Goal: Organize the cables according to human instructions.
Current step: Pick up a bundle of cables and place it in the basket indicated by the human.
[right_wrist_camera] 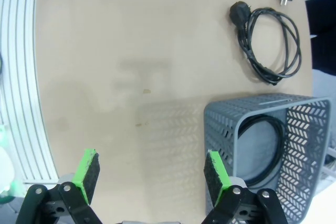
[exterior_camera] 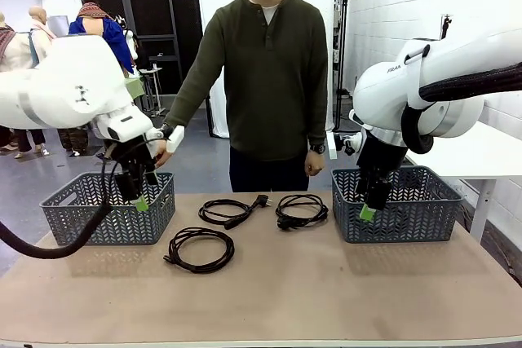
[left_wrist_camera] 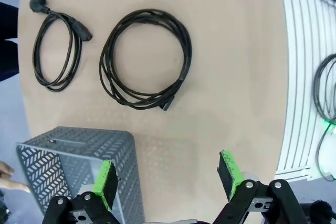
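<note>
Above the corner of the left basket (exterior_camera: pixel 110 209), the left fingers (left_wrist_camera: pixel 106 182) are spread wide and grasp nothing. The right fingers (right_wrist_camera: pixel 86 174) are also released, just beside the right basket (right_wrist_camera: pixel 247 129). These two baskets are grey plastic with a pierced zigzag pattern and open tops. I count four thin black cables, all in round loops. One cable (right_wrist_camera: pixel 265 148) lies inside the right basket. A big coil (exterior_camera: pixel 201 248) and two smaller coils (exterior_camera: pixel 231 211) (exterior_camera: pixel 300 209) lie apart on the desk (exterior_camera: pixel 326 291) between the baskets. The near half of the smooth brown desk is free. A person (exterior_camera: pixel 273 79) stands at the far edge.
</note>
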Controlling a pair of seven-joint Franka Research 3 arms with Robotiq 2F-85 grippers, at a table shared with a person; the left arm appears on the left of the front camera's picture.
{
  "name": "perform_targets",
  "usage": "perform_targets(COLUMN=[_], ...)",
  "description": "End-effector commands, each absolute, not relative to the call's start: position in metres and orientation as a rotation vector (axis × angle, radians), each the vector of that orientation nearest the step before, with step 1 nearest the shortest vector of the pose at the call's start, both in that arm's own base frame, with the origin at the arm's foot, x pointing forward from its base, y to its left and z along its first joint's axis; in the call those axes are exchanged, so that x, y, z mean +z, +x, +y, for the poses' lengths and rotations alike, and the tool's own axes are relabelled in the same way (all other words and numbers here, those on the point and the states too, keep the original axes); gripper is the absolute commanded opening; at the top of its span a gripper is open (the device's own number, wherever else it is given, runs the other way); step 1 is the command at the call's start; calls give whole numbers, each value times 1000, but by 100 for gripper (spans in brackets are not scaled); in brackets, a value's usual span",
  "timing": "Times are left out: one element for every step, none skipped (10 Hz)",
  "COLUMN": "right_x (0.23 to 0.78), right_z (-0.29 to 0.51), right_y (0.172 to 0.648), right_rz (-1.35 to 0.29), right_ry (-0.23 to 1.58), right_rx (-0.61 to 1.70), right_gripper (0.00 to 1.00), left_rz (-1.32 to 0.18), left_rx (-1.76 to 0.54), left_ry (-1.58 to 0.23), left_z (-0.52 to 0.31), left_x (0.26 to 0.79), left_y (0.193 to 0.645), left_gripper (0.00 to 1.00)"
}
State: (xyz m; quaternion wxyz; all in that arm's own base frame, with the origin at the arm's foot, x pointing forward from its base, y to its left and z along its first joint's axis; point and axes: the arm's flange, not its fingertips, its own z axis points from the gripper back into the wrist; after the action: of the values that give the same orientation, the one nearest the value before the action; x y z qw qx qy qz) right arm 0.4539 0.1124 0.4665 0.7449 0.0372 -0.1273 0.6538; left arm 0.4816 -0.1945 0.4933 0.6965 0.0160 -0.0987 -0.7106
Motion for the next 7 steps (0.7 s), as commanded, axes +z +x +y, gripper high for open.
perform_targets(right_x=[467,467,467,467,467,467,467], right_z=[114,114,114,114,114,114,114], right_y=[457,457,457,457,457,457,457], right_rz=[-276,-276,-276,-276,-276,-276,-276], right_ry=[77,77,77,77,77,77,77], right_rx=[1422,1422,1422,1422,1422,1422,1422], right_gripper=[100,100,100,100,100,100,100], left_rz=[-210,-228,-211,-211,-211,-211,-211], left_rx=[-1587,-1548,-1603,-1603,-1603,-1603,-1603], left_ry=[110,126,63,63,63,63,63], left_z=[-201,-203,-200,-200,-200,-200,-200], left_x=[479,473,483,483,483,483,483], left_y=[489,489,486,486,486,486,486], left_gripper=[100,100,100,100,100,100,100])
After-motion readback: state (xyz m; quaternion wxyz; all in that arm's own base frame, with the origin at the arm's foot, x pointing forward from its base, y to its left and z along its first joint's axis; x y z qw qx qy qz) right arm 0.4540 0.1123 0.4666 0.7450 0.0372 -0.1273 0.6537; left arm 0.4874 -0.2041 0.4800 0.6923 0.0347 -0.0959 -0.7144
